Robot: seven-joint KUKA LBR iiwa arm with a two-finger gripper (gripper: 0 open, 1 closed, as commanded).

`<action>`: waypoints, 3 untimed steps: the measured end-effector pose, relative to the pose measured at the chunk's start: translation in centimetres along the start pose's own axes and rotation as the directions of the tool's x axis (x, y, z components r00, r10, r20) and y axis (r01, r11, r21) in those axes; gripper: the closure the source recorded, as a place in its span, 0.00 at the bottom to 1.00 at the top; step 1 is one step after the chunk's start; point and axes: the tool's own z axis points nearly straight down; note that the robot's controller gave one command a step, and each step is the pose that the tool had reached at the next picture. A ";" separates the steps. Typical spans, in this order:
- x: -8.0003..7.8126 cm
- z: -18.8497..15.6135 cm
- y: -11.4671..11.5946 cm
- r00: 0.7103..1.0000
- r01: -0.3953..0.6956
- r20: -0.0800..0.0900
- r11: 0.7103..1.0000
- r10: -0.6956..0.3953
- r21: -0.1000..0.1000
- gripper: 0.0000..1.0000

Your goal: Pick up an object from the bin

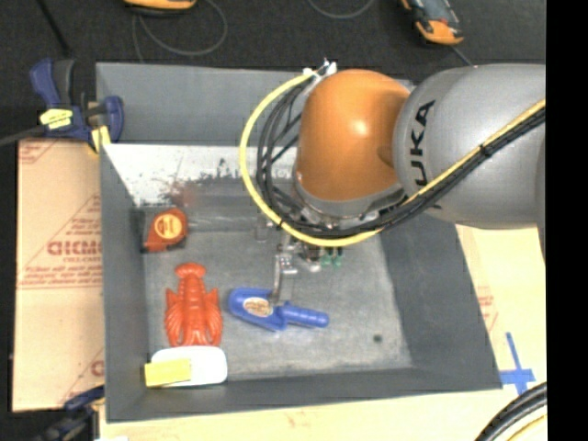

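One thing lies right beneath our jaws: a blue plastic piece (276, 312), long and flat with a rounded left end and a brown oval patch on top, stretched across the lower middle of the bin (432, 338). The jaws come down as a thin metal stem to that brown patch, and we cannot tell whether they are open or closed, nor whether they touch the blue piece. Above them the orange wrist cover (349, 136) and its loop of yellow and black cables (255, 154) hang over the bin's middle and hide the floor behind. Just left of the blue piece, apart from it, we see a red toy lobster (192, 307) lying with its claws toward the near wall. Touching the lobster's claws, a white block with a yellow end (186, 368) rests in the near left corner. Farther back on the left sits an orange tape measure (166, 229), well apart from the jaws. To the right of the blue piece the floor is bare apart from one small dark speck (377, 340).
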 end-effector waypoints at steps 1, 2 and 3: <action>-0.1 -0.5 0.0 1.000 -0.002 0.008 1.000 0.002 -0.001 0.00; -0.8 3.8 -1.7 0.998 0.063 0.014 0.998 -0.063 0.001 0.00; -0.9 9.9 -3.0 0.996 0.093 0.013 0.996 -0.093 0.002 0.00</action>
